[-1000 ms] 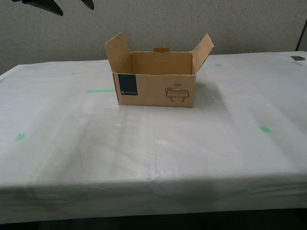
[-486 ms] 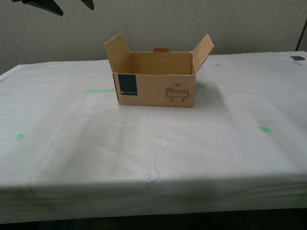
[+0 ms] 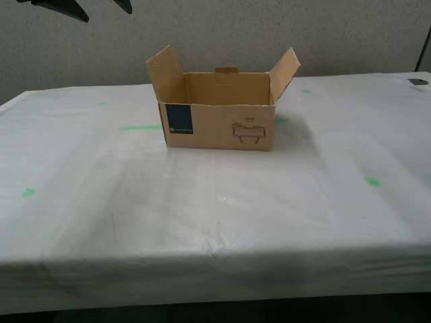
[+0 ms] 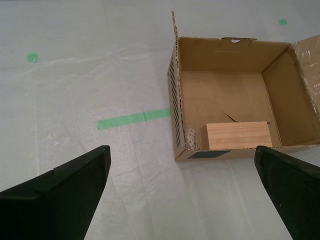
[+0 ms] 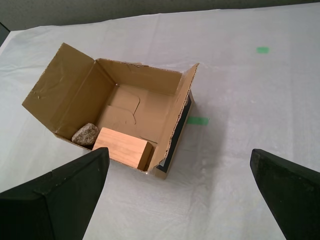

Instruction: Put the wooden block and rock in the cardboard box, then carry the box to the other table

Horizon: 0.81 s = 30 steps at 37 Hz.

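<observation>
Change: nothing moved since the earlier frames; box [image 3: 219, 111] sits as before.
Box: open, far centre of the white surface [image 3: 202, 215] in the exterior view.
Contents: block [image 5: 122, 148] and rock [image 5: 85, 134] inside, touching.
Progress: loading done; carry apparently done, nothing left.
First claw [image 5: 180, 192]: released, raised, empty.
Second claw [image 4: 182, 187]: released, raised, empty, above box's side.

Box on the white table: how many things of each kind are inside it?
Wooden block: 1
Rock: 1
Total inside the cardboard box: 2
</observation>
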Available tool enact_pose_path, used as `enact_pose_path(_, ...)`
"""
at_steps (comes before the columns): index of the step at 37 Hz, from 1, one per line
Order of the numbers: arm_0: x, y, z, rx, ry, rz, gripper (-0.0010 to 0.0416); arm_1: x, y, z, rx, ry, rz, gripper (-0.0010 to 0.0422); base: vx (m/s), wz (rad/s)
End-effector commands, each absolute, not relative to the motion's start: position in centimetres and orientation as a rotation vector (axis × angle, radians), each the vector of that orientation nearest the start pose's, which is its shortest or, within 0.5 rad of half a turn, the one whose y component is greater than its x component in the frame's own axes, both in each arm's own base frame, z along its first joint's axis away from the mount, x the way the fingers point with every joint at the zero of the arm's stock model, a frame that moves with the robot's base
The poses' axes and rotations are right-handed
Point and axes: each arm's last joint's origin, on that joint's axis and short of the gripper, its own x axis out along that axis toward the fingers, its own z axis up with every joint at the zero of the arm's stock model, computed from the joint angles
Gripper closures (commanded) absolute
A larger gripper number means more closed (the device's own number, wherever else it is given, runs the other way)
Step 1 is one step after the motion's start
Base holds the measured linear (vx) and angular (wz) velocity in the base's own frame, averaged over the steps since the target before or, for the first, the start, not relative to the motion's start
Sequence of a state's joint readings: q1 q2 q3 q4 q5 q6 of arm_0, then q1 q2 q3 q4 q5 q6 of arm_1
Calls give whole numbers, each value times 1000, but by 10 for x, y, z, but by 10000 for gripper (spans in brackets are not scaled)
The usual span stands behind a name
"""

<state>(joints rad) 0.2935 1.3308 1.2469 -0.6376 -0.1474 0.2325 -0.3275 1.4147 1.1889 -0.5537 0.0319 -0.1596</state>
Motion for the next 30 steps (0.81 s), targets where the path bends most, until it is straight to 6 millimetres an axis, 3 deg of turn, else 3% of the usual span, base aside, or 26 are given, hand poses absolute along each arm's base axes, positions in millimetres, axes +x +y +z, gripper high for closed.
enact_pose_path(1, 266, 85, 336, 168, 768, 330, 12, 284, -97, 300, -33, 797, -282, 18, 0, 0)
enact_pose_path(30, 266, 85, 336, 168, 768, 330, 12, 284, -98, 300, -33, 797, -283, 18, 0, 0)
